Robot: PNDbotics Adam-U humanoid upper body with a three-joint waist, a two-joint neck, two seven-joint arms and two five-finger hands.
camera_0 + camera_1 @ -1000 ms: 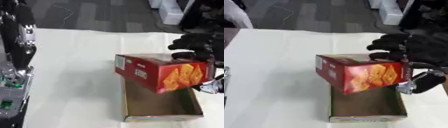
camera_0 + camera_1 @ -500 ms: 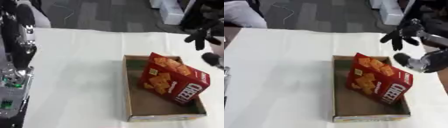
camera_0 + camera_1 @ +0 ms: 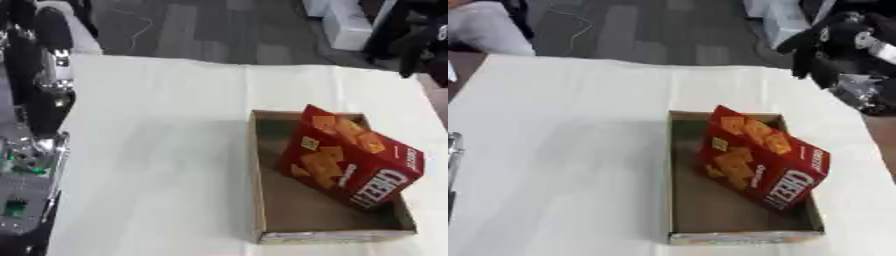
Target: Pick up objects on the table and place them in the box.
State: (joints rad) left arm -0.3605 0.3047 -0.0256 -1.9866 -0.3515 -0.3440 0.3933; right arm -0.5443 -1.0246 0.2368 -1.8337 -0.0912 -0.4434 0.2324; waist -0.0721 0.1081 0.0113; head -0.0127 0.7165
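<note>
A red cracker box (image 3: 354, 162) leans tilted inside the shallow cardboard box (image 3: 260, 195), resting against its right wall with one corner sticking up. My right hand (image 3: 826, 50) hovers above the table's far right corner, well clear of both boxes, with its fingers partly closed and pointing sideways and nothing in them. My left arm (image 3: 37, 90) stands along the left edge of the left eye view; its hand points upward.
A white cloth (image 3: 157, 150) covers the table. White boxes (image 3: 343, 22) sit on the dark floor beyond the far edge. A grey sleeve (image 3: 487, 32) shows at the upper left of the right eye view.
My right hand let go of the cracker box, which dropped into the cardboard box and settled leaning. The hand then rose and drew back toward the far right.
</note>
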